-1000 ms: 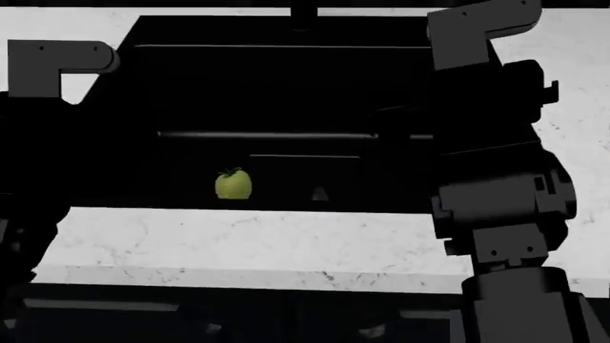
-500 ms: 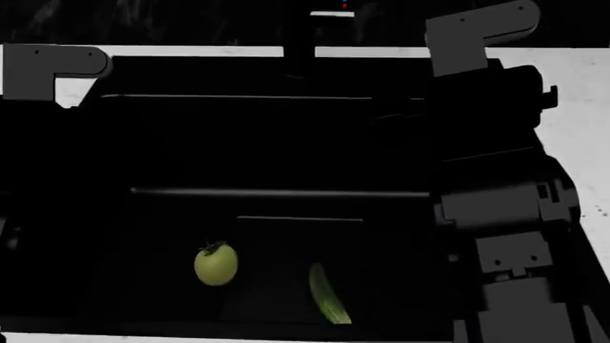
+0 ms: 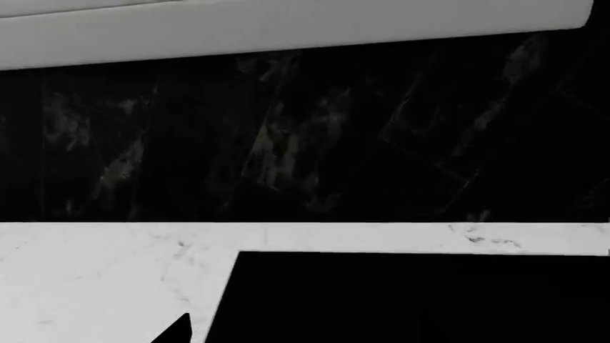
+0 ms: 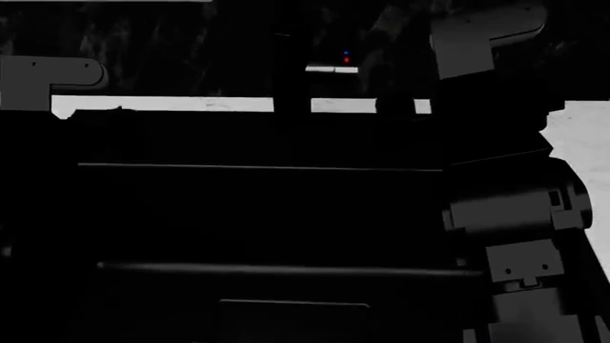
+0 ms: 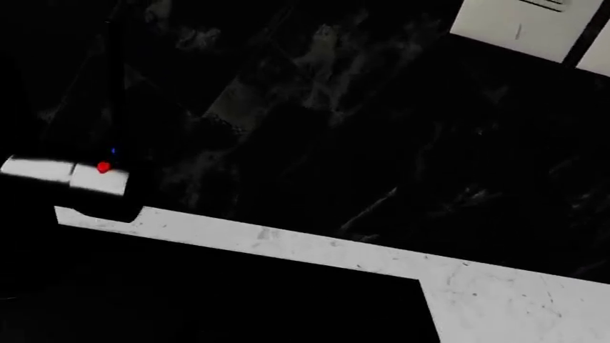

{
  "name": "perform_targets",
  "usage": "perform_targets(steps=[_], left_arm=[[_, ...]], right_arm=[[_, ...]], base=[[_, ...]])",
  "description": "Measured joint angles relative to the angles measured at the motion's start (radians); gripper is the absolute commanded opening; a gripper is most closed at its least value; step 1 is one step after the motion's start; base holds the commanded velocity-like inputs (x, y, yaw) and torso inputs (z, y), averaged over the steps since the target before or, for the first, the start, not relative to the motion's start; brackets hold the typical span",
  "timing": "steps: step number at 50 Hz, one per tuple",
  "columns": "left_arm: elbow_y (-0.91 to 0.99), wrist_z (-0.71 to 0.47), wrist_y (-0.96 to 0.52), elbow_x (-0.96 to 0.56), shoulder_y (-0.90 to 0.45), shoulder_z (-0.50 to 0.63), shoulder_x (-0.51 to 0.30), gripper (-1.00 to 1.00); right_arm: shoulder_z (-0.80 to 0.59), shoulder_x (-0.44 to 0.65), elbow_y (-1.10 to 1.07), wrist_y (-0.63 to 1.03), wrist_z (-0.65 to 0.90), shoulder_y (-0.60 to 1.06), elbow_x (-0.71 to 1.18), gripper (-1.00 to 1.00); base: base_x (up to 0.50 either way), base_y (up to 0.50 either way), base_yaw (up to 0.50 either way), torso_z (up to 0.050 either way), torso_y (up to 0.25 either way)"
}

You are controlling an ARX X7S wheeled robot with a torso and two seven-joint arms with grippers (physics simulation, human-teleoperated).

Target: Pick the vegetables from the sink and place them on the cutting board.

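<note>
The sink fills most of the head view as a black basin with thin grey lines; its corner also shows in the left wrist view and its edge in the right wrist view. The vegetables and the cutting board are out of view. My left arm stands at the sink's left side and my right arm at its right side, both dark against the basin. A small dark tip shows over the white counter in the left wrist view. Neither gripper's jaws can be made out.
White marbled countertop runs behind the sink and to its right. A dark upright faucet stands at the back edge, beside a bright patch with a red dot. A black marbled wall rises behind, with white cabinets above.
The head view has tilted upward. The sink slid down the frame, the tomato and cucumber dropped out past the bottom edge, and the back wall came into sight.
</note>
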Motion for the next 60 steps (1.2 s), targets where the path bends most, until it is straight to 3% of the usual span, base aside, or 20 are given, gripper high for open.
perform_targets(steps=[10, 18, 27, 40, 46, 60], left_arm=[[0.032, 0.016, 0.008, -0.018, 0.020, -0.004, -0.006, 1.00], [0.143, 0.074, -0.035, -0.055, 0.063, -0.004, -0.032, 1.00], [0.238, 0.299, -0.083, -0.050, 0.071, 0.134, -0.108, 1.00], [0.516, 0.589, -0.228, -0.054, 0.091, 0.312, -0.272, 1.00], [0.674, 0.701, -0.311, -0.071, 0.099, 0.373, -0.364, 1.00], [1.031, 0.854, -0.462, -0.097, 0.173, 0.505, -0.565, 1.00]], right_arm=[[0.001, 0.019, -0.067, 0.047, -0.009, -0.024, 0.015, 1.00], [-0.034, 0.059, -0.163, 0.137, -0.080, -0.041, 0.046, 1.00], [-0.177, 0.150, -0.268, 0.270, -0.292, 0.008, 0.101, 1.00], [-0.323, 0.291, -0.534, 0.536, -0.510, 0.092, 0.205, 1.00], [-0.413, 0.368, -0.635, 0.629, -0.465, 0.168, 0.416, 1.00], [-0.669, 0.529, -0.778, 0.708, -0.194, 0.287, 1.013, 1.00]], base=[[0.49, 0.00, 0.00, 0.000, 0.001], [0.01, 0.00, 0.00, 0.000, 0.000], [0.02, 0.00, 0.00, -0.001, -0.011], [0.02, 0.00, 0.00, -0.016, -0.243], [0.02, 0.00, 0.00, 0.000, 0.000], [0.02, 0.00, 0.00, 0.000, 0.000]])
